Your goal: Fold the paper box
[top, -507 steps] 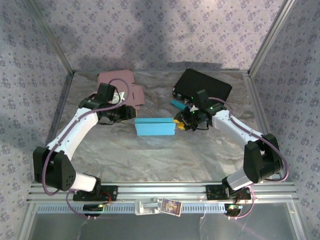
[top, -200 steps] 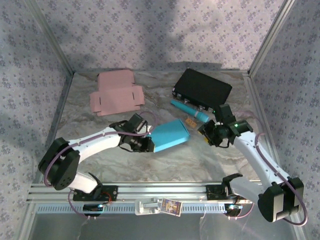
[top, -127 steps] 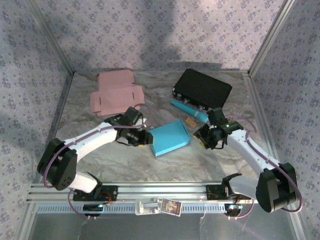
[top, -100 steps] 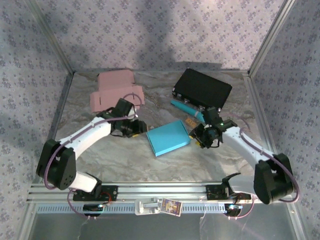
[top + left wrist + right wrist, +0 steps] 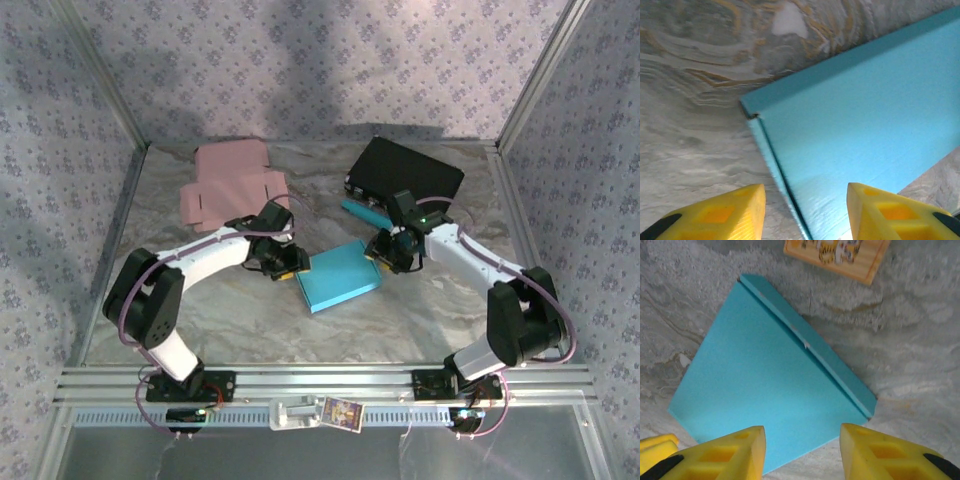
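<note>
The paper box (image 5: 340, 280) is a closed light-blue carton lying flat on the marble table. My left gripper (image 5: 292, 265) hovers at its left corner. In the left wrist view the yellow fingertips (image 5: 725, 212) stand apart with the box's (image 5: 865, 110) side edge running between them. My right gripper (image 5: 381, 251) is over the box's right corner, open. From the right wrist the box's (image 5: 765, 380) broad face and narrow side flap lie beneath the spread gripper (image 5: 802, 455). Neither gripper holds anything.
A flat pink cardboard blank (image 5: 232, 187) lies at the back left. A black case (image 5: 405, 175) sits at the back right, with a teal tube (image 5: 362, 212) beside it. A small wooden picture tile (image 5: 837, 252) lies just beyond the box. Walls enclose the table (image 5: 400, 320).
My left gripper let go of the tilted blue box, which now lies flat. It drew back, then returned to the box's left corner. The right gripper moved in to the right corner.
</note>
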You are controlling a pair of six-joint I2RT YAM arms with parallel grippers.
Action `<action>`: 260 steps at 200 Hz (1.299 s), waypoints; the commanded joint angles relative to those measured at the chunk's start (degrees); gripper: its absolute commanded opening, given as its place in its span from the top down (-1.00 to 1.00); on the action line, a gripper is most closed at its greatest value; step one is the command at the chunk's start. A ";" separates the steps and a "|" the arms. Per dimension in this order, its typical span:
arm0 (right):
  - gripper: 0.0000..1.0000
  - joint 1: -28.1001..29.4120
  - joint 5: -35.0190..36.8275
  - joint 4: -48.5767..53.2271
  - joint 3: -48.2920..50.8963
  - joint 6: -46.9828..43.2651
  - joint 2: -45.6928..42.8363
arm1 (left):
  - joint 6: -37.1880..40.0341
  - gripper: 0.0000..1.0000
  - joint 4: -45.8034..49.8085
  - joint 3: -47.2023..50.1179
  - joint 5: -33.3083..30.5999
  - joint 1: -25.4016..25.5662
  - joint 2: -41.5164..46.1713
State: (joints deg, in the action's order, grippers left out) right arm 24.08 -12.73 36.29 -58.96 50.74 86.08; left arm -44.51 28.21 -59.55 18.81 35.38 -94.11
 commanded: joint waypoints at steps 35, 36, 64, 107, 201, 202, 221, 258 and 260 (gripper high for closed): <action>0.04 -3.00 1.19 3.88 -5.34 -14.26 9.79 | 2.79 0.23 -0.04 -2.38 -1.71 4.15 -6.29; 0.04 -3.03 1.11 3.88 -5.45 -15.23 10.06 | 2.91 0.24 0.11 -2.44 -1.78 4.25 -6.32; 0.06 -2.67 -0.21 4.70 -6.83 -19.44 13.39 | 5.39 0.35 2.28 -2.26 -3.32 6.08 -6.54; 0.11 -2.10 1.58 9.21 0.03 -18.01 5.80 | 4.01 0.38 -0.96 -1.08 -1.13 8.39 -6.03; 0.09 -21.14 5.32 15.74 7.91 -20.60 -8.42 | -5.05 0.42 -8.53 -21.32 6.39 17.45 -24.97; 0.09 -21.42 5.33 15.74 7.82 -20.73 -8.45 | -5.19 0.42 -8.52 -21.75 6.40 17.54 -25.28; 0.10 -25.18 5.90 16.04 4.46 -21.72 -9.25 | -7.44 0.43 -9.64 -29.35 6.45 18.75 -31.04; 0.11 -26.12 6.77 17.08 0.93 -22.86 -10.35 | -6.67 0.44 -5.13 -44.09 6.60 19.58 -39.25; 0.11 -26.04 6.78 17.13 0.99 -22.70 -10.51 | -6.60 0.44 -4.93 -44.52 6.44 19.56 -39.30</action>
State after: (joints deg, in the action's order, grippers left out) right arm -2.00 -6.98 51.00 -56.23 29.50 77.30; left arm -50.68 18.31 -98.45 26.39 54.59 -129.01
